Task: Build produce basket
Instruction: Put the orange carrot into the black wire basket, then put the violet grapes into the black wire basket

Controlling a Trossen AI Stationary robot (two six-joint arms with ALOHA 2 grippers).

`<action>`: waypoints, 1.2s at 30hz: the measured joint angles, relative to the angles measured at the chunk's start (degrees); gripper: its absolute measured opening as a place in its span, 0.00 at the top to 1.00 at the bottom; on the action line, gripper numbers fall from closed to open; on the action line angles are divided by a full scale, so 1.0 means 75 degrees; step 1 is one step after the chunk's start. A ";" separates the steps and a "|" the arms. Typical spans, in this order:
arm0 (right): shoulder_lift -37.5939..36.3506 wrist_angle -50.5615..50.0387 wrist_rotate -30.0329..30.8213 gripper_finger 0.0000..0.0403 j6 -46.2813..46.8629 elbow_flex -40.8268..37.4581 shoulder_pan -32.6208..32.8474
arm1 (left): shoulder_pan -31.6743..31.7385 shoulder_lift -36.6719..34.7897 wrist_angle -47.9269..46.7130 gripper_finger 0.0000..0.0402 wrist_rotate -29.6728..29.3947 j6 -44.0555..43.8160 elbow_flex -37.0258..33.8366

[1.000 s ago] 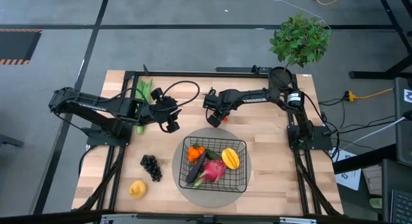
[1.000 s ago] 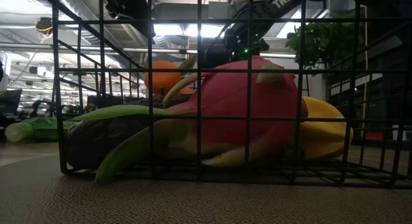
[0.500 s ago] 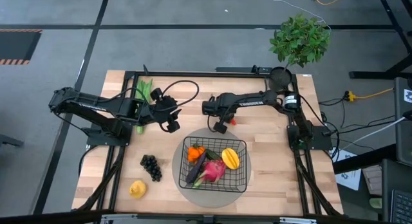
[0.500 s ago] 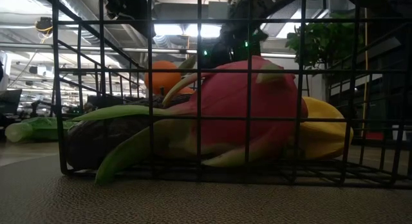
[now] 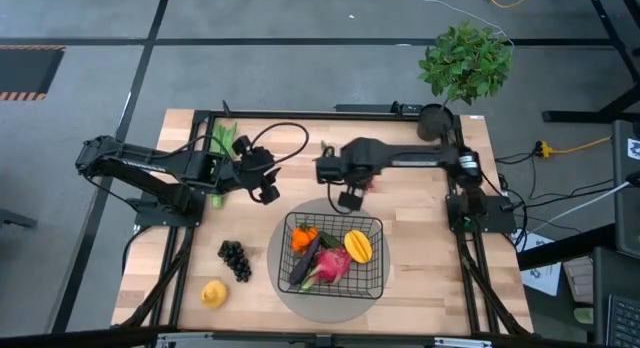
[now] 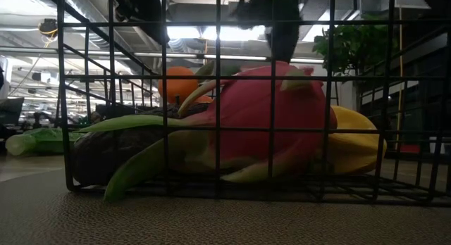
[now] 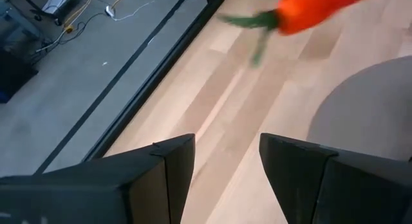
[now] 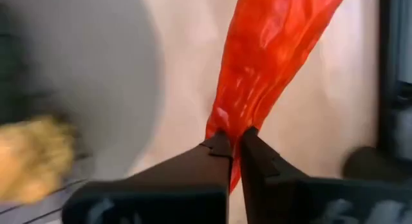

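Note:
The black wire basket (image 5: pixel 335 278) stands on a round grey mat and holds orange clusters (image 5: pixel 303 235), a yellow mango (image 5: pixel 358 245), a pink dragon fruit (image 5: pixel 333 264) and a purple eggplant (image 5: pixel 304 260). My right gripper (image 5: pixel 348 200) hovers just beyond the basket's far rim, shut on a red chili pepper. My left gripper (image 5: pixel 265 194) is open and empty, left of the mat; the pepper shows ahead of it (image 7: pixel 315 8). Dark grapes (image 5: pixel 235 258), a yellow fruit (image 5: pixel 212 293) and a long green husk (image 5: pixel 222 143) lie on the table. My right gripper pinches the pepper's narrow end (image 8: pixel 226 129) between its two fingertips, coming from above. The wider body reaches away from the fingers over the wood. The green stalk end (image 7: pixel 251 21) is free. The pepper is clear of the table.
A leafy plant in a black pot (image 5: pixel 463 63) stands at the table's far right corner. A small green piece (image 5: pixel 216 199) lies beside my left arm. Bare wood lies between the two grippers and to the right of the mat.
My right gripper has shut on the pepper and lifted it off the table. My left arm has kept still.

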 joint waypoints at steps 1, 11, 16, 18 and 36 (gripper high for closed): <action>-0.0197 0.0051 -0.0094 1.00 0.0130 -0.0035 0.0119 | 0.0000 0.0000 -0.0013 0.59 -0.0034 0.0000 0.0000; -0.1952 0.0178 -0.0748 1.00 0.1262 -0.0401 0.2004 | 0.0003 0.0000 -0.0016 0.59 -0.0522 -0.0020 0.0000; -0.1943 0.0774 -0.0722 1.00 0.1162 -0.0401 0.2856 | 0.0003 0.0000 -0.0012 0.59 -0.0522 -0.0026 0.0000; -0.1844 0.1160 -0.0720 1.00 0.1055 -0.0401 0.3036 | 0.0003 0.0000 -0.0006 0.59 -0.0522 -0.0029 0.0000; -0.1573 0.1460 -0.0264 0.82 0.1327 -0.0401 0.2952 | 0.0003 0.0000 -0.0011 0.59 -0.0519 -0.0061 0.0000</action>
